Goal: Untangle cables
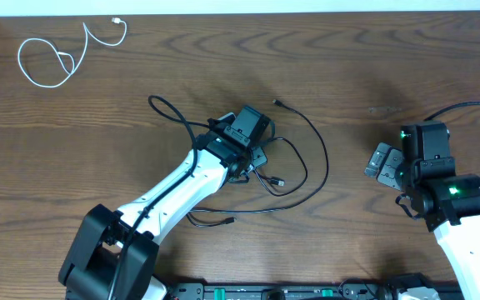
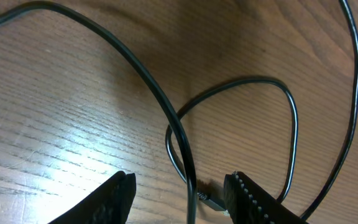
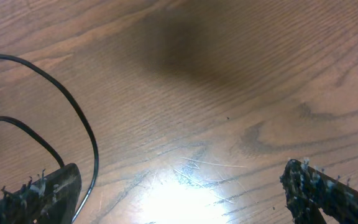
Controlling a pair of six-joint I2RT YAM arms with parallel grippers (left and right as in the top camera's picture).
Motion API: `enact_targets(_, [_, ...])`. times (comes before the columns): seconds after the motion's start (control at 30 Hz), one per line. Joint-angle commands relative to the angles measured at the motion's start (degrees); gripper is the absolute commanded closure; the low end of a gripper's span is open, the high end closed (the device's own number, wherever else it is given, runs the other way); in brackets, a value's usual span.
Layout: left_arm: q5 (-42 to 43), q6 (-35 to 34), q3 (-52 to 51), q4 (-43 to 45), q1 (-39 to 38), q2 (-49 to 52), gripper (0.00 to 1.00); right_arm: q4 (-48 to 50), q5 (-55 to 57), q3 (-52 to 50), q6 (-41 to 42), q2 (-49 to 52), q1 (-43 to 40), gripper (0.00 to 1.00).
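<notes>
A tangled black cable (image 1: 302, 171) lies in loops on the wooden table at the middle. A white cable (image 1: 52, 58) lies coiled at the far left. My left gripper (image 1: 257, 158) is part open and low over the black tangle; in the left wrist view a black strand (image 2: 166, 106) runs between its fingers (image 2: 182, 196), with a plug end (image 2: 213, 200) beside the right finger. My right gripper (image 1: 380, 160) is open and empty over bare wood at the right; its wrist view (image 3: 179, 193) shows black cable loops (image 3: 73, 109) at the left.
The table's far edge meets a white wall at the top. The arm bases stand at the front edge, and the right arm's own black lead (image 1: 465, 106) arcs behind it.
</notes>
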Motion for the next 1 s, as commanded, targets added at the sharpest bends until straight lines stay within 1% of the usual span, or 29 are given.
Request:
enact_targets(0.0, [-0.9, -0.6, -0.4, 0.2, -0.2, 1.7, 0.49, -0.1, 0.3, 0.1, 0.7, -0.3, -0.4, 0.01])
enact_targets(0.07, [-0.7, -1.1, -0.4, 0.2, -0.2, 3.1, 0.49, -0.1, 0.3, 0.1, 0.7, -0.3, -0.4, 0.01])
enact_targets(0.1, [-0.4, -1.2, -0.4, 0.2, -0.2, 4.0, 0.51, -0.1, 0.3, 0.1, 0.7, -0.3, -0.4, 0.01])
enact_targets(0.2, [0.2, -1.2, -0.4, 0.2, -0.1, 5.2, 0.67, -0.1, 0.3, 0.1, 0.7, -0.3, -0.4, 0.01])
enact_targets(0.23, [0.2, -1.2, -0.4, 0.3, -0.1, 5.2, 0.7, -0.1, 0.3, 0.1, 0.7, -0.3, -0.4, 0.01])
enact_targets(0.53, [0.6, -0.3, 0.2, 1.5, -0.1, 2.2, 0.7, -0.1, 0.3, 0.1, 0.7, -0.3, -0.4, 0.01])
enact_targets(0.57, [0.6, -0.3, 0.2, 1.5, -0.1, 1.5, 0.68, -0.1, 0.3, 0.1, 0.7, -0.3, -0.4, 0.01])
enact_targets(0.67, [0.6, -0.3, 0.2, 1.5, -0.1, 0.2, 0.58, -0.1, 0.3, 0.1, 0.7, -0.3, -0.4, 0.01])
enact_targets(0.97, [0.6, -0.3, 0.2, 1.0, -0.1, 0.0, 0.58, -0.1, 0.3, 0.1, 0.7, -0.3, -0.4, 0.01])
